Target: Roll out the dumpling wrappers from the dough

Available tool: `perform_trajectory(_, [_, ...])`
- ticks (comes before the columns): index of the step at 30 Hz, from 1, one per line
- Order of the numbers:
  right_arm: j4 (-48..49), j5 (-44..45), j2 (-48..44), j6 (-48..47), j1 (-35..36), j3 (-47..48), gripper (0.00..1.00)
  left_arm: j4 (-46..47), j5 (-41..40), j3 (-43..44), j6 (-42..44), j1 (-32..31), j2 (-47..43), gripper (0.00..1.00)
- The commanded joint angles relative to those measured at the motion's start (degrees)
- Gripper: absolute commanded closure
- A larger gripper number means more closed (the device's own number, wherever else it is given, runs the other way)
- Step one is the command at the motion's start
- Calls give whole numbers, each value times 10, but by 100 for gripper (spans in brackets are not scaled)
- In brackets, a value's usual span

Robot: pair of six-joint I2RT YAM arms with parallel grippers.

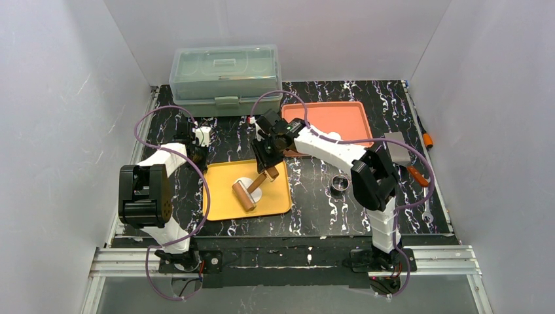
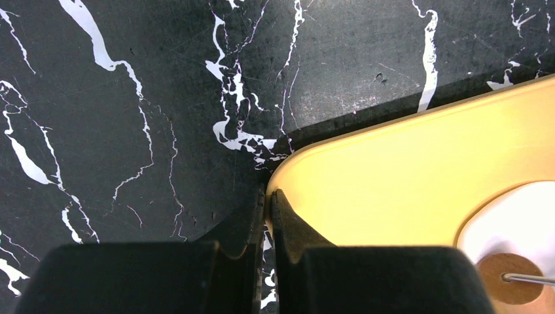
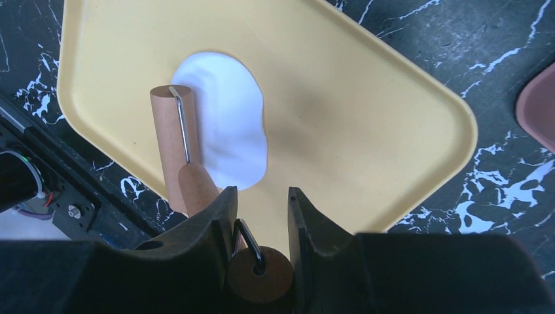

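R tool (image 3: pixel 262 196) gripping rolling pin (image 3: pixel 171 144) handle, pin at dough (image 3: pixel 229 124) edge, L tool (image 2: pixel 268 196) clenched at tray (image 2: pixel 393 176) corner

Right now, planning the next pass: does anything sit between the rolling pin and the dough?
Nothing visible: the right hand holds the rolling pin, its roller touching the dough on the yellow tray.

Your left gripper (image 2: pixel 268 195) sits pressed shut, arm folded low; your right gripper (image 3: pixel 260 196), arm outstretched, clamps the roller (image 3: pixel 165 144) by its handle.
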Motion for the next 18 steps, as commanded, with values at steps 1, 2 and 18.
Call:
perform_trajectory(1, [-62, 86, -13, -45, -10, 28, 99, -31, 22, -18, 7, -4, 8, 100])
perform_trajectory(2, [-64, 90, -13, -46, -9, 25, 99, -31, 22, -19, 6, -4, 7, 100])
perform_trajectory(18, [-1, 60, 18, -13, 29, 1, 99, -29, 22, -20, 6, -4, 8, 100])
